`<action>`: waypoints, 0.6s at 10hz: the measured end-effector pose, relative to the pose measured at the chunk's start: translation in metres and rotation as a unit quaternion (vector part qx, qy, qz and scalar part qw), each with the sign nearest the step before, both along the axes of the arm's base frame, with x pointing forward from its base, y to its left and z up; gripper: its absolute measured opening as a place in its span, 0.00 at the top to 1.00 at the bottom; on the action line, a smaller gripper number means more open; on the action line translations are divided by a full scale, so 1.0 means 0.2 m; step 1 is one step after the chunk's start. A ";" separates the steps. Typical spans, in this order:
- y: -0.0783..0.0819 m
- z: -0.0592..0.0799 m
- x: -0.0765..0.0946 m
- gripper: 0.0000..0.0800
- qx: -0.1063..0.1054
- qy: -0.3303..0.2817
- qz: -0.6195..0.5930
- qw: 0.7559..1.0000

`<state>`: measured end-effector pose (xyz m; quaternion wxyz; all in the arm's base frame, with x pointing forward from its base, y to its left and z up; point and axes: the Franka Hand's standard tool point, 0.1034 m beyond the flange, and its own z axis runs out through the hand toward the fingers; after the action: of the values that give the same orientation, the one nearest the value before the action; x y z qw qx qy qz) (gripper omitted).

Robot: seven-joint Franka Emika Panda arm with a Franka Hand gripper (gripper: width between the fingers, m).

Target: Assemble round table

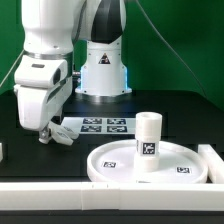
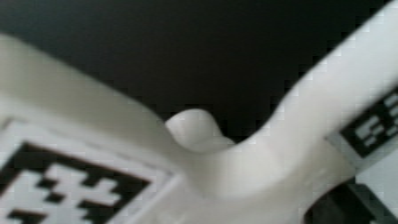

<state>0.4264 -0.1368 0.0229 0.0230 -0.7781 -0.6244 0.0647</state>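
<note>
On the black desk (image 1: 40, 162) the leg (image 1: 148, 138) stands on the round disc (image 1: 115, 165), the cross piece (image 2: 222, 165) is not on yet, and I cannot tell if my hand (image 1: 50, 137) pinches it.

We see the exterior view bright and mostly clear. The wrist view is very blurry and dark at the back.
</note>
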 end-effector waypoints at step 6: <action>0.02 0.05 0.00 0.43 -0.002 0.028 -0.039 0.999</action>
<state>0.4267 -0.1320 0.0325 0.0410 -0.7995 -0.5929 0.0869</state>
